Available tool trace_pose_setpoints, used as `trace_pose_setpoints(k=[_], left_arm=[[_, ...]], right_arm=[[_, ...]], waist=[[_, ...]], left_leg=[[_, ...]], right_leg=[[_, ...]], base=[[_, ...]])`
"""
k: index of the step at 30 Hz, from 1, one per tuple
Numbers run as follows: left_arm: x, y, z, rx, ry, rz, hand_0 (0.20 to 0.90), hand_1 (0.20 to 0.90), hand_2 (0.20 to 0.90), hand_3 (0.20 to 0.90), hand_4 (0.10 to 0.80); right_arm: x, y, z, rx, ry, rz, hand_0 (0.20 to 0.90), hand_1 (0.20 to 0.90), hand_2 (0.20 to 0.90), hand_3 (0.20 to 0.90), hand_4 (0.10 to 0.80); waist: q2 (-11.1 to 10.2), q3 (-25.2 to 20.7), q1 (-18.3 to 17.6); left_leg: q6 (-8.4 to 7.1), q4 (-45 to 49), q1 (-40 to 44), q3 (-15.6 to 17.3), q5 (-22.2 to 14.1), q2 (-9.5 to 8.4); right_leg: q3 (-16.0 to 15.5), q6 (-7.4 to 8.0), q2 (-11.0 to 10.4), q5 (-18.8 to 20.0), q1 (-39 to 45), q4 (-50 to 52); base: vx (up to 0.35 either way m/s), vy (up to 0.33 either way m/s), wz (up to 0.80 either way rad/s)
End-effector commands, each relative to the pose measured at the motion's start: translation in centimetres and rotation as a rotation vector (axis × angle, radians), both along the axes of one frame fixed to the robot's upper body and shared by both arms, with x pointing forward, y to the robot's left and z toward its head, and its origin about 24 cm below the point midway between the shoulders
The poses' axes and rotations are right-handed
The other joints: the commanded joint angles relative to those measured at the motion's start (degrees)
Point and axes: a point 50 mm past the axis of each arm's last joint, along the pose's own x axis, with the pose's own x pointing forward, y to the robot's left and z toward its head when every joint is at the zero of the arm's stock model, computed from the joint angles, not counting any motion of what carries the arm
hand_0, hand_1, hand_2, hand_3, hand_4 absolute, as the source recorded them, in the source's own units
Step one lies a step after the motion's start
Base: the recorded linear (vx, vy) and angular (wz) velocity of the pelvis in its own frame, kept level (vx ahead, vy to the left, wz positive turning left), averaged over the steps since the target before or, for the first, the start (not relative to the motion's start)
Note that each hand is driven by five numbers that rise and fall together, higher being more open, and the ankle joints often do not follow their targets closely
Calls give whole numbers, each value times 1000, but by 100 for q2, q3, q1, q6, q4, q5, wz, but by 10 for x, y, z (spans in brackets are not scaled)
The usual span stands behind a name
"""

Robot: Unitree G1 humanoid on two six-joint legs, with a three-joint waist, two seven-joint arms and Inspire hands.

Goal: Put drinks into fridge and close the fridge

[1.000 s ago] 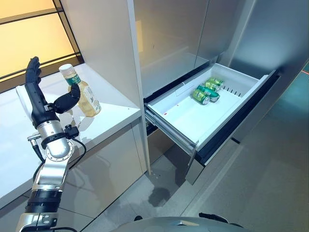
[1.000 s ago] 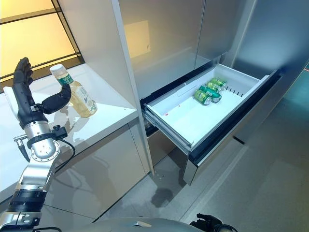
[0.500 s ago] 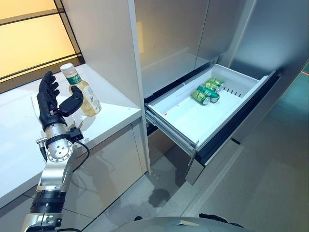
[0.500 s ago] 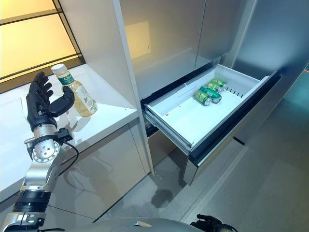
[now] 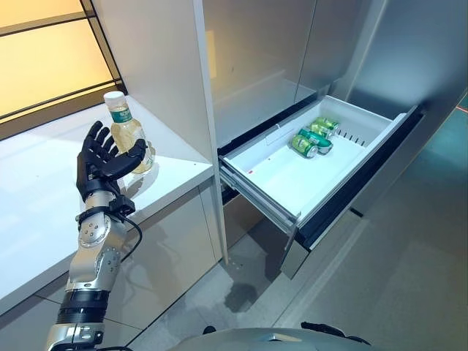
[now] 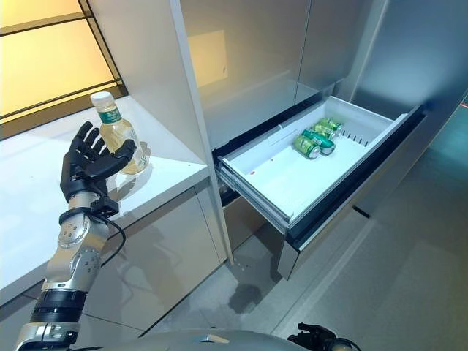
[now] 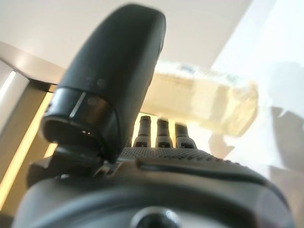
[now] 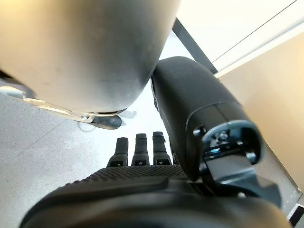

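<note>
On the counter (image 5: 44,197) beside the drawer (image 5: 351,157), in the left eye view, a bottle (image 5: 126,131) is seen upright, its long axis vertical, just past the left hand (image 5: 99,162), whose fingers are spread and not closed on it. In the left wrist view, the bottle lies beyond the straight fingers. In the right wrist view, the right hand (image 8: 142,190) is seen relaxed, holding nothing.
</note>
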Motion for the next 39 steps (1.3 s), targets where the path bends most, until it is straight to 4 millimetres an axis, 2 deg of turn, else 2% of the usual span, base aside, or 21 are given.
trace_pose_setpoints(k=[1,11,30,39], left_arm=[[9,8,53,37,-263,1,900,900,900,900,800],[8,8,52,46,-259,-7,900,900,900,900,800],[19,19,69,322,-219,105,900,900,900,900,800],[24,23,76,364,-214,132,900,900,900,900,800]], right_arm=[[5,-9,3,-12,-3,34,900,900,900,900,800],[5,-9,3,-12,-2,36,900,900,900,900,800],[1,-12,3,-20,7,49,900,900,900,900,800],[-1,-11,2,-23,10,58,900,900,900,900,800]], waist=[[109,-25,14],[103,-18,18],[130,-75,-98],[152,-88,-150]], left_leg=[[156,35,319,-265,-955,-191],[156,35,334,-278,-955,-190],[147,35,369,-191,-971,-182],[143,35,387,-158,-979,-180]], right_leg=[[-89,202,103,130,-418,88],[-100,199,98,126,-402,92],[-38,242,102,140,-405,86],[-7,253,102,142,-404,87]], base=[[0,0,0],[0,0,0],[2,1,-1],[1,1,-1]])
